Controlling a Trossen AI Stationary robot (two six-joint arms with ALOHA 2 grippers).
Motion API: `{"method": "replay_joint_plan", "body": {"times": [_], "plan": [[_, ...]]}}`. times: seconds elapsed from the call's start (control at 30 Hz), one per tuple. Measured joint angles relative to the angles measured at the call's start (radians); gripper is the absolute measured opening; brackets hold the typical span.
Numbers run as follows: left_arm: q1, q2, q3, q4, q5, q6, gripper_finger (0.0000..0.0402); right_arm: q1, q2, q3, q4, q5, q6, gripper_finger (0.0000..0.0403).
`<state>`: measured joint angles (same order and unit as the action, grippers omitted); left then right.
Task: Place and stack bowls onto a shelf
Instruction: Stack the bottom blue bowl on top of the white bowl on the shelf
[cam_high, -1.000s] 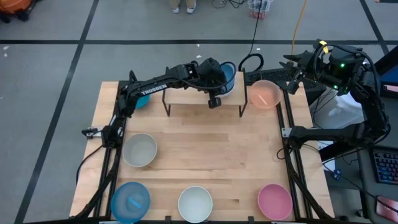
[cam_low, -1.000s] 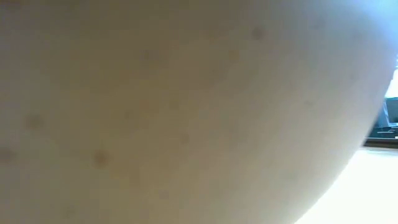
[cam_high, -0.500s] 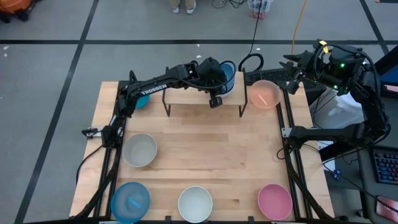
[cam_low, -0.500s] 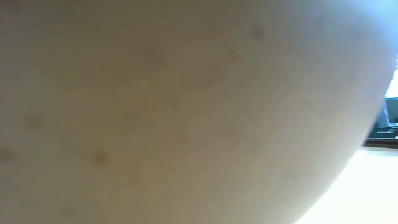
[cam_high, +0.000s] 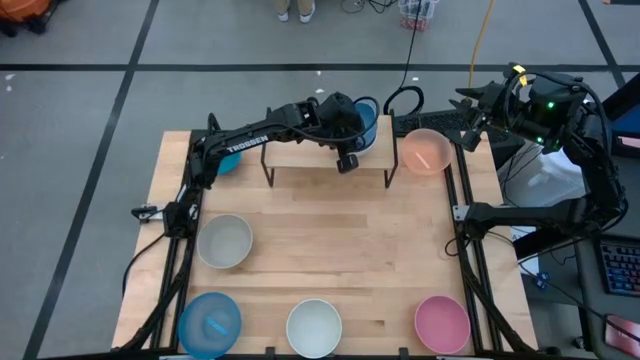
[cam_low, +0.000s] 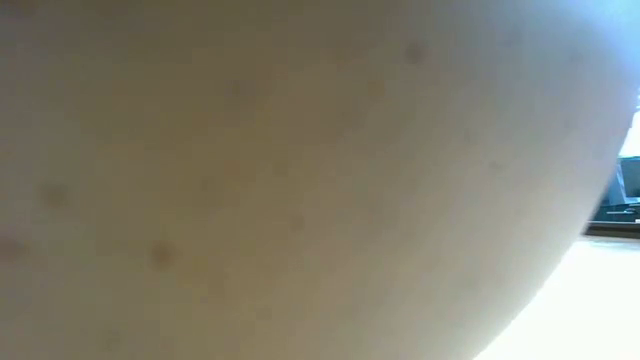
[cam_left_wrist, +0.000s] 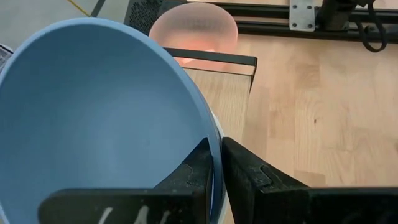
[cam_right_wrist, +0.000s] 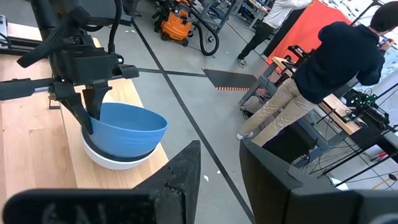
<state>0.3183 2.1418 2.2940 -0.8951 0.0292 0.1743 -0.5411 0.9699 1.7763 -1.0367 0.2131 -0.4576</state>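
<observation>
Shelf (cam_high: 300, 155) unchanged, blue bowl (cam_left_wrist: 106, 124) still gripped

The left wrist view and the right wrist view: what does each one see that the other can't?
Only the left wrist view shows the peach bowl and the inside of the blue bowl. Only the right wrist view shows the white bowl under the blue one, plus people in the room. Both show the left pincer clamping the blue bowl's rim on the shelf.
</observation>
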Motion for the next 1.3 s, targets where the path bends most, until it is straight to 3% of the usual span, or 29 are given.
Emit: {"method": "replay_joint_plan", "body": {"times": [0.37,0.7,0.9,1.3], "plan": [[0.001,0.0,0.0,0.005,-0.004,0.008,0.0009,0.0,0.0,0.0,0.0,0.0,0.0,0.0107],[0.0,0.0,0.0,0.003,-0.02,0.03,0.006,0.0,0.0,0.0,0.0,0.0,0.0,0.0107],[-0.009,-0.01,0.0,0.001,-0.088,0.044,0.0062,0.0,0.0,0.0,0.0,0.0,0.0,0.0107],[-0.019,-0.029,0.0,-0.006,-0.113,0.088,0.0063,0.0,0.0,0.0,0.0,0.0,0.0,0.0107]]}}
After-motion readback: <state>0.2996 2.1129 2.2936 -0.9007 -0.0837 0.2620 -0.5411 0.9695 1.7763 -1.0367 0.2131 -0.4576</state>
